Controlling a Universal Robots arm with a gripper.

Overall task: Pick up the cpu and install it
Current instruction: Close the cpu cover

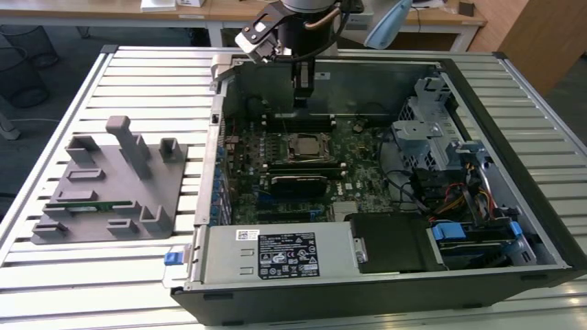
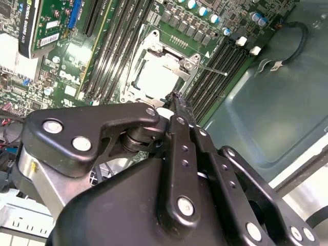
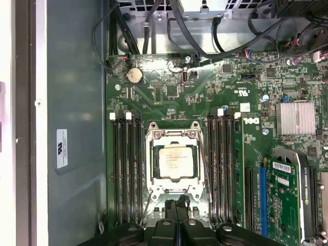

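Note:
The cpu (image 1: 306, 146) lies flat in the metal-framed socket in the middle of the green motherboard (image 1: 358, 172), inside the open computer case. Both wrist views show its pale silver top (image 2: 156, 79) (image 3: 176, 161) within the socket frame. My gripper (image 1: 304, 96) hangs above the far part of the case, a little beyond the socket and apart from the cpu. Its black fingers (image 3: 177, 207) are pressed together, with nothing seen between them. In the second wrist view the gripper's tip (image 2: 177, 98) sits just off the socket's edge.
A grey plastic tray (image 1: 106, 185) with upright blocks stands at the exterior view's left, holding a green memory stick (image 1: 87, 205). Memory slots (image 3: 128, 169) flank the socket. A graphics card (image 3: 292, 200), a drive cage (image 1: 431, 137), cables (image 1: 449, 199) and a power supply (image 1: 275, 254) crowd the case.

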